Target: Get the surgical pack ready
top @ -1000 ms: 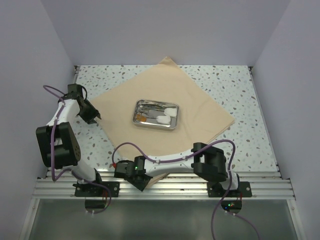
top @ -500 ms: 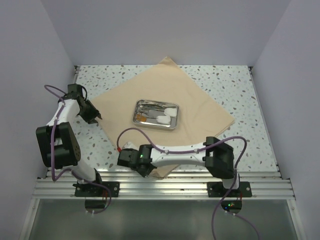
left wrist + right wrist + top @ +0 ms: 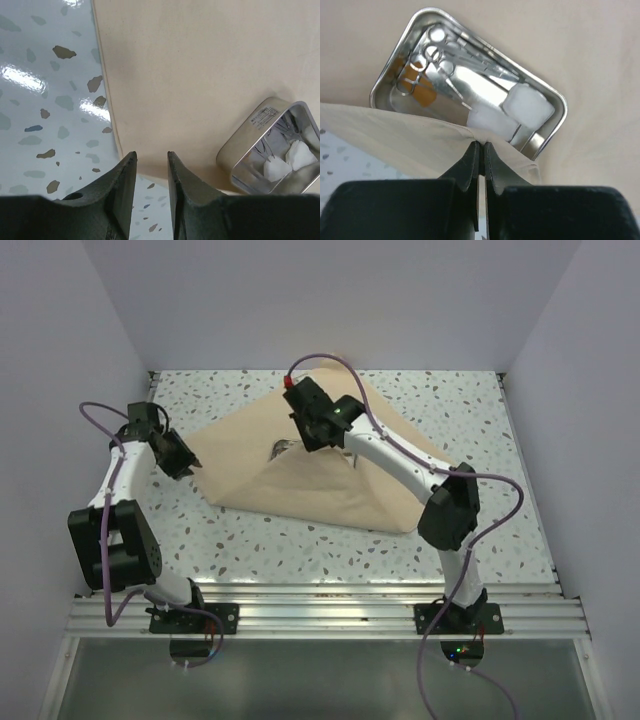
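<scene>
Top: speckled table [image 3: 480, 530] between lavender walls [image 3: 300, 300] carries the surgical pack [image 3: 330, 490] at centre, right arm [image 3: 400, 465] stretched toward twelve o'clock; left wrist: left gripper [image 3: 151, 159] gapes over its nine o'clock edge; right wrist: right gripper [image 3: 479, 146] pinches its fold

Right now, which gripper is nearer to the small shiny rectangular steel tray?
Right. The right gripper, shut on the tan fabric sheet, hangs above the steel tray; the left gripper is at the sheet's left edge.
</scene>
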Robot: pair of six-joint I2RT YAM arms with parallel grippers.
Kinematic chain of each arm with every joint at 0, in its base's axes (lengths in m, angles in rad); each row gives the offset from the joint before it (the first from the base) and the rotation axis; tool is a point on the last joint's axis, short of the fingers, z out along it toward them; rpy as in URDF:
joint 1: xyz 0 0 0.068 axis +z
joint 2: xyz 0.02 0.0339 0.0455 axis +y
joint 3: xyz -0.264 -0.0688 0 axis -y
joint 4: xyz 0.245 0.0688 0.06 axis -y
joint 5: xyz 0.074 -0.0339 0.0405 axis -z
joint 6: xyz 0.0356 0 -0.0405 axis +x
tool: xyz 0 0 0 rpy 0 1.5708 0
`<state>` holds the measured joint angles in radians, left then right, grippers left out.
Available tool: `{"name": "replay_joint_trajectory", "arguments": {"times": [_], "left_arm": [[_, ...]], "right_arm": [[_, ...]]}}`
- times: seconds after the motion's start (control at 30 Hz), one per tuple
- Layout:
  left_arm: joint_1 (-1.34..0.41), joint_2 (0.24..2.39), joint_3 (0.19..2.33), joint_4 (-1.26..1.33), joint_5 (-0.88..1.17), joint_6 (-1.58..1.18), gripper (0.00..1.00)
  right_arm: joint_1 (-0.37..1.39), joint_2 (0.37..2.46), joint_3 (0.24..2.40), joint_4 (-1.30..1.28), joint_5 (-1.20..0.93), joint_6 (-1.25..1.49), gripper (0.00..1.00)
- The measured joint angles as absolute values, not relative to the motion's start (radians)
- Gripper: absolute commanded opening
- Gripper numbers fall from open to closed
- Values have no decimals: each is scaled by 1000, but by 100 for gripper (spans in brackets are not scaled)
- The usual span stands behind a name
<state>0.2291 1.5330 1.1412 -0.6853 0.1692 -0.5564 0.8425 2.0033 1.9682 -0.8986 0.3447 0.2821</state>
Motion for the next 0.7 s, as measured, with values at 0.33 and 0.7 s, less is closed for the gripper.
{"name": "replay_joint_trajectory", "arguments": {"times": [0.33,0.7], "left_arm": [[229,1559,1193,-667,160,-558,34],[229,1576,1193,-675,143,-557,34]], "right_arm": [[702,2292,2372,-870,260,208,0],[615,2315,2380,-836,198,208,0]]}}
